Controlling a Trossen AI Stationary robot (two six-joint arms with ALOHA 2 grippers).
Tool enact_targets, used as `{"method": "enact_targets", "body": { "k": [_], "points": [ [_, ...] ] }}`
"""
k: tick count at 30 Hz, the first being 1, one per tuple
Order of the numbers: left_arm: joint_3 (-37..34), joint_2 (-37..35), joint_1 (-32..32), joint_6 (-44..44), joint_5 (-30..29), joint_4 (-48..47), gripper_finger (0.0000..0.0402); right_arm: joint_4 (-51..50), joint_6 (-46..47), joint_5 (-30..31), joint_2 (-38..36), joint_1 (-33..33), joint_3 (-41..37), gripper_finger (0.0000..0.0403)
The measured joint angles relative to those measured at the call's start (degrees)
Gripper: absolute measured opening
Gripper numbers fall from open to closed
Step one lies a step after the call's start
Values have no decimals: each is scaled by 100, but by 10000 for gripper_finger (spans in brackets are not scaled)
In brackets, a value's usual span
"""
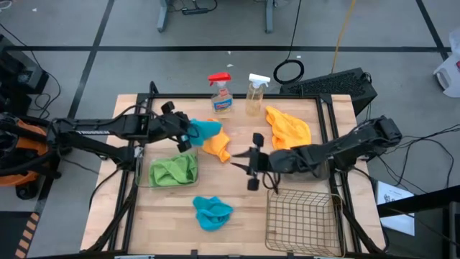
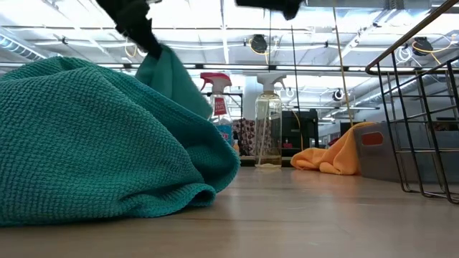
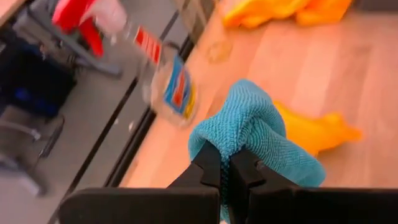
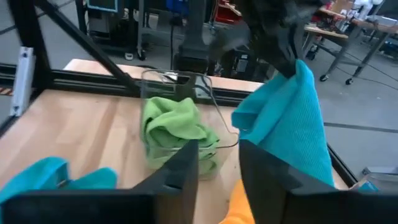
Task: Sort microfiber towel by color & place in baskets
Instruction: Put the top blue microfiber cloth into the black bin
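The left gripper (image 1: 188, 134), jaws closed on a fuzzy turquoise towel (image 1: 207, 129), holds it above the wooden worktop (image 1: 237, 198); right gripper (image 1: 244, 163), jaws parted and empty, hovers mid-worktop

Bright overhead light, blurred wrist views

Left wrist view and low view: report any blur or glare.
Left wrist view: the spray bottle is smeared by blur, while the turquoise towel pinched in the left gripper stays crisp. Low view: bright ceiling lights glare; the near turquoise towel fills the left.
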Motion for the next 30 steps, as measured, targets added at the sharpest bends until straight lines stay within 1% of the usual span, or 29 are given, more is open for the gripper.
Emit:
{"method": "enact_targets", "body": {
  "k": [3, 10, 15, 16, 20, 23, 26, 28, 30],
  "points": [
    [14, 0, -191, 102, 2, 341, 2, 293, -41, -181, 262, -283, 0, 154],
    [17, 2, -672, 298, 3, 935, 2, 988, -49, -193, 650, -732, 0, 269],
    [17, 17, -1025, 451, 0, 1170, 2, 1178, -12, -218, 662, -954, 0, 331],
    [17, 41, -1091, 504, 1, 1252, 2, 1173, 69, -328, 662, -1006, 0, 340],
    [17, 139, -1329, 735, 1, 1683, 1, 1174, 325, -976, 662, -1184, 0, 358],
    [21, 276, -1470, 1001, 2, 1989, 1, 1249, 383, -1113, 745, -1234, 0, 356],
    [21, 458, -1542, 1174, 7, 2407, 1, 1244, 274, -1509, 795, -1243, -7, 354],
    [19, 568, -1554, 1210, 7, 2470, 1, 1568, 197, -1630, 918, -1238, 10, 354],
    [19, 705, -1555, 1286, 4, 2605, 1, 1615, 136, -1668, 973, -1197, 0, 353]
  ]
}}
